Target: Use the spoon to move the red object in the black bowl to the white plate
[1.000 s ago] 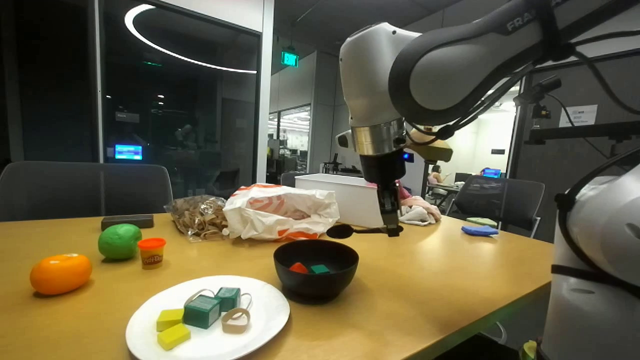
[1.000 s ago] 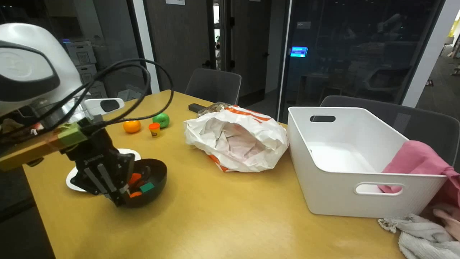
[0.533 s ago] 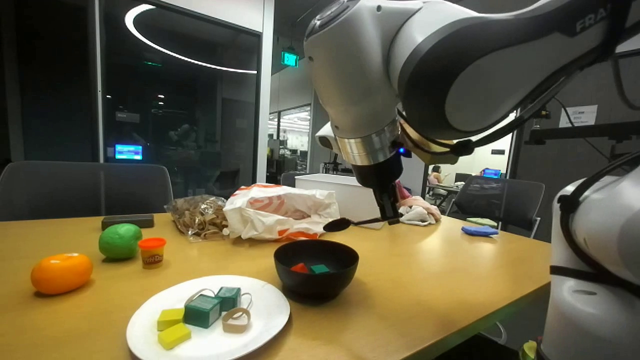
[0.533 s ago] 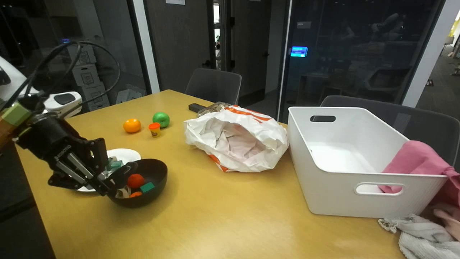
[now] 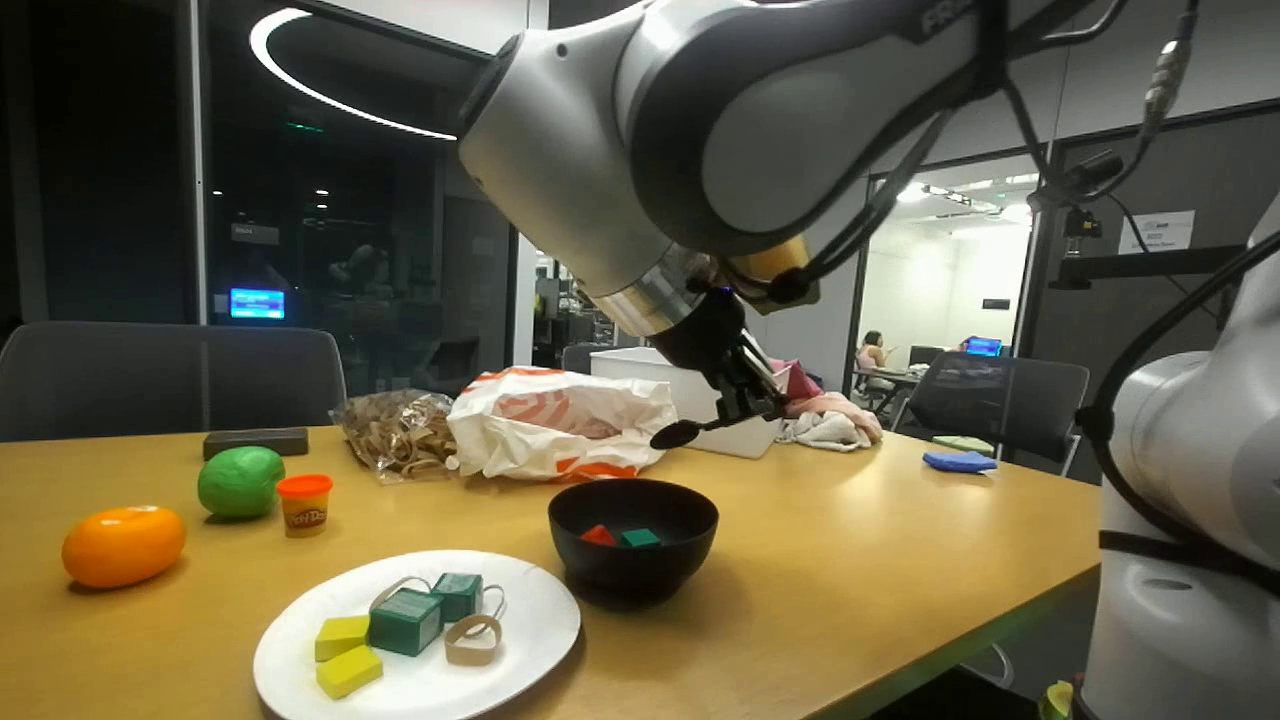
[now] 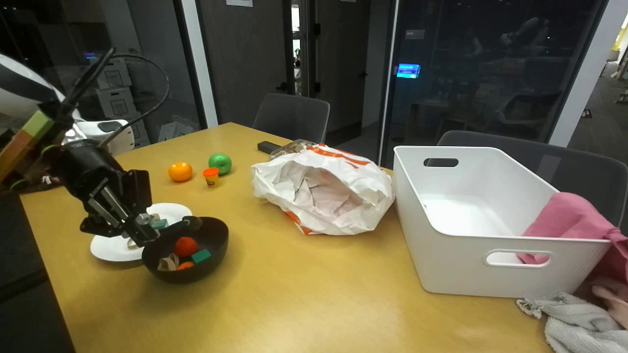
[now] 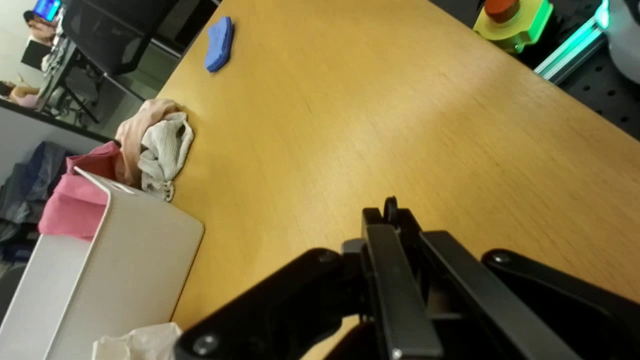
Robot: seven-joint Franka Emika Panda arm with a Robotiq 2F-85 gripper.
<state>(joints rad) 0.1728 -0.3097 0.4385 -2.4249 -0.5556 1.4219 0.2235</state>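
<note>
Right of frame centre, pincer (image 5: 760, 406) has spoon (image 5: 677, 434) pinched; red object (image 5: 598, 536) still in black bowl (image 5: 635, 574), white plate (image 5: 530, 610) transfer pending.

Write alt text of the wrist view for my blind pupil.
The gripper grips what looks like the spoon's handle, its tip showing, above a wooden table. At left, pink cloth hangs over a white bin; a blue object lies near the top.

White plate (image 5: 535, 622) — cropped below in an exterior view, spoon (image 5: 679, 433) — handle partly hidden by the hand (image 5: 755, 405)
</note>
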